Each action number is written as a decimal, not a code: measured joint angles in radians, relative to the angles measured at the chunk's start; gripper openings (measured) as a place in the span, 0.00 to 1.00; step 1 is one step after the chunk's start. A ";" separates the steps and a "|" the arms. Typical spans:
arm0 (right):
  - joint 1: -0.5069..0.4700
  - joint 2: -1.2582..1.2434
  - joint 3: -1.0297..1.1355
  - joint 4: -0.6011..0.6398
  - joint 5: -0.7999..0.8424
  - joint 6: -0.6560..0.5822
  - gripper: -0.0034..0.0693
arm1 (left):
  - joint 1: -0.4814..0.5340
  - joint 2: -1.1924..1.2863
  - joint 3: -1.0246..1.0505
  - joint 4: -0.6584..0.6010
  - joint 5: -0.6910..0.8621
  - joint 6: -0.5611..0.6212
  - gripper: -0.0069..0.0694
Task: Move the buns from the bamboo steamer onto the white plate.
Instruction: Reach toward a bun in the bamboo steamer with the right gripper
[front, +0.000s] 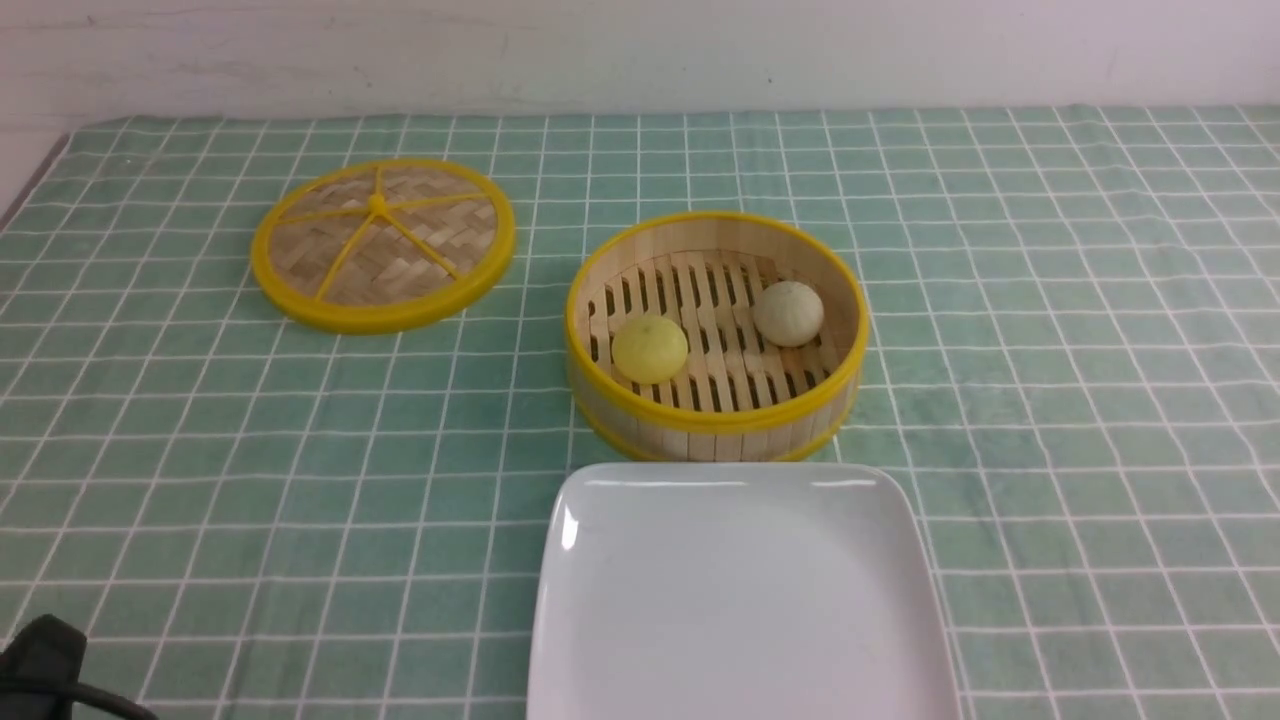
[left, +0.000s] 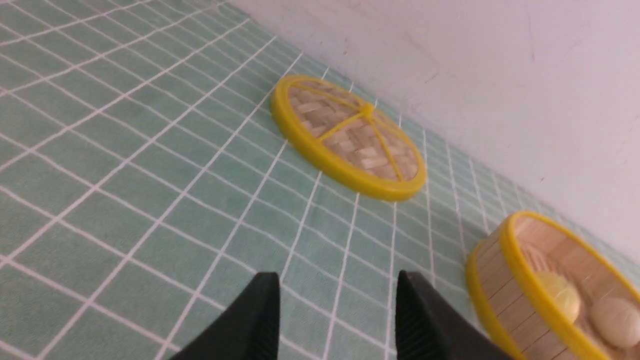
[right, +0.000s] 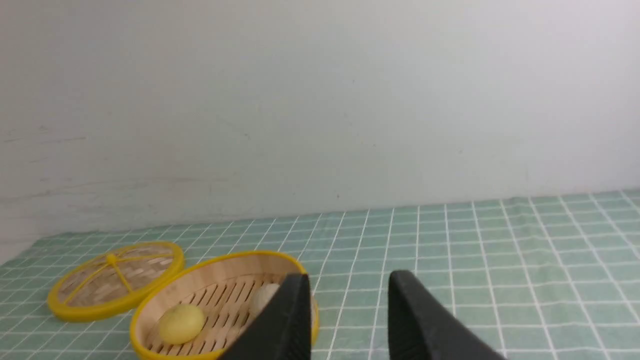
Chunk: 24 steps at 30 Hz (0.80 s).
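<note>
With the left gripper (left: 338, 275) and right gripper (right: 350, 275) apart and unladen, straddle the round pale-yellow bun (front: 650, 349), frame centre, and pinch gently.

Two buns (front: 650, 349) inside the bamboo steamer (front: 715, 422) behind the white plate (front: 740, 600)

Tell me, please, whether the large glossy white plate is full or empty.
Empty: its visible glossy surface is bare; the front view cuts off its near edge.
</note>
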 joint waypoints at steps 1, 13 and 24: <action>0.000 0.000 0.000 0.012 0.015 -0.009 0.38 | 0.000 0.000 0.000 -0.018 -0.025 -0.020 0.54; 0.000 0.208 -0.178 0.235 0.278 -0.211 0.38 | -0.001 0.000 -0.133 -0.050 -0.111 -0.118 0.54; 0.000 0.655 -0.579 0.261 0.354 -0.355 0.38 | -0.001 0.190 -0.384 0.045 0.068 -0.077 0.53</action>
